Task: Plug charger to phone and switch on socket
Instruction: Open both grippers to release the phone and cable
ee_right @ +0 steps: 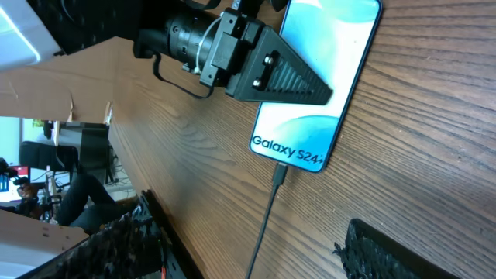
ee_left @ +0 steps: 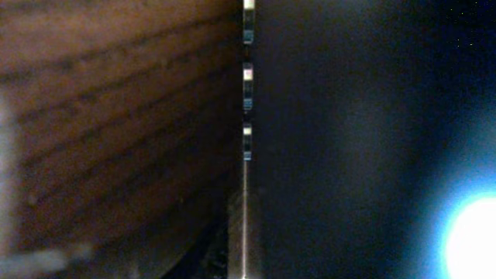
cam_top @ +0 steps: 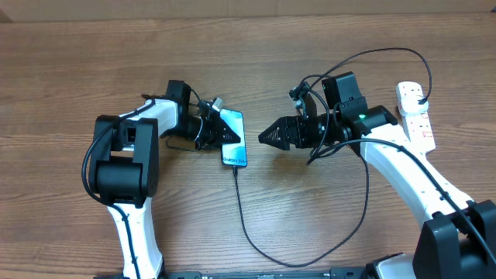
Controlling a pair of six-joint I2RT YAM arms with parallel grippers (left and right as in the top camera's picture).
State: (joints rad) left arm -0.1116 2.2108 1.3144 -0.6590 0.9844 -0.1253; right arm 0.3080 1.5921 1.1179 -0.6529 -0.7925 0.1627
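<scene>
Centre-left on wooden worktop point(cam_top: 77, 62): slim lit-screen phone point(cam_top: 234, 138), thin black charger cable point(cam_top: 248, 225) in near end. Left gripper point(cam_top: 215, 122) at phone, we cannot tell grip; right gripper point(cam_top: 265, 135) apart. Cable may snag right arm point(cam_top: 387, 159) reaching far-right white power strip point(cam_top: 415, 116)

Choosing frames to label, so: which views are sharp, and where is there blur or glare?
Overhead: evenly lit and sharp, the phone clear. Left wrist: too close, dark and blurred, with a white glow at lower right; only a thin bright edge stands out. Right wrist: well lit, the Galaxy text crisp, the upper-left corner blown out.
</scene>
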